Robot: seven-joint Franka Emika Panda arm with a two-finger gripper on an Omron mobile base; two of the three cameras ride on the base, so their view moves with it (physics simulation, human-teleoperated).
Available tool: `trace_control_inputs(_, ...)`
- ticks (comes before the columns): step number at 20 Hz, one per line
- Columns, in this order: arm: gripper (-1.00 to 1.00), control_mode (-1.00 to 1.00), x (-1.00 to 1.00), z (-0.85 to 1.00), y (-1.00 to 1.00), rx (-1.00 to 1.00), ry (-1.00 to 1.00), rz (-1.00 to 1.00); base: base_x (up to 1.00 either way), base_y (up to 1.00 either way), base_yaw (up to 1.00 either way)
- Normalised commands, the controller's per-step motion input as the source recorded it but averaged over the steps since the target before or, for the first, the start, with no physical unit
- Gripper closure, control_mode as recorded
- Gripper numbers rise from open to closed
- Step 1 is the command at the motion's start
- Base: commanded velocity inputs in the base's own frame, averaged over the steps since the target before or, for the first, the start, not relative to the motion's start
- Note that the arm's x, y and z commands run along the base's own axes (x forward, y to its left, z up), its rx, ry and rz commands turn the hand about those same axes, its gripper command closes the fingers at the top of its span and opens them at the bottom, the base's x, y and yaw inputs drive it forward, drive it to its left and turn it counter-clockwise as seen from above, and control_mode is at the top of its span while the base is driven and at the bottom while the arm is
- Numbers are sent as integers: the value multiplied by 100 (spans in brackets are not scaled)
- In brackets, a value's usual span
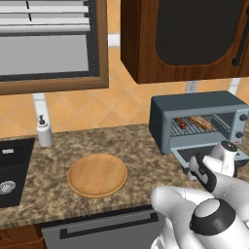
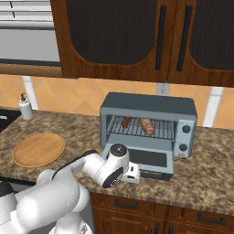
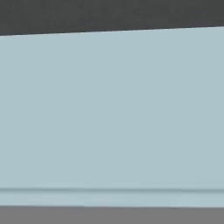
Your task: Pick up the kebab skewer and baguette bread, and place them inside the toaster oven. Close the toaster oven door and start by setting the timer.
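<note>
Gripper [image 2: 137, 174] sits low at front edge of the dropped toaster oven door [image 2: 151, 158], jaws spread wide, nothing held. Just beyond and above it, inside the toaster oven [image 2: 148, 125], kebab skewer [image 2: 126, 122] and baguette bread [image 2: 147, 126] lie on the rack. Wooden plate [image 2: 38, 149] well off to its left.
</note>
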Motion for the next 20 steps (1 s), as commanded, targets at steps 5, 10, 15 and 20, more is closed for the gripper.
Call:
trace_control_inputs(5,-100,-100,29,0,7,-2,-21,0,0,0,0)
trace_control_inputs(10,-100,-100,38,0,9,-1,-16,0,0,0,0)
trace_control_inputs(15,-100,-100,40,3,18,-1,-19,0,0,0,0)
trace_control_inputs(20,-100,-100,41,17,23,-3,-24,0,0,0,0)
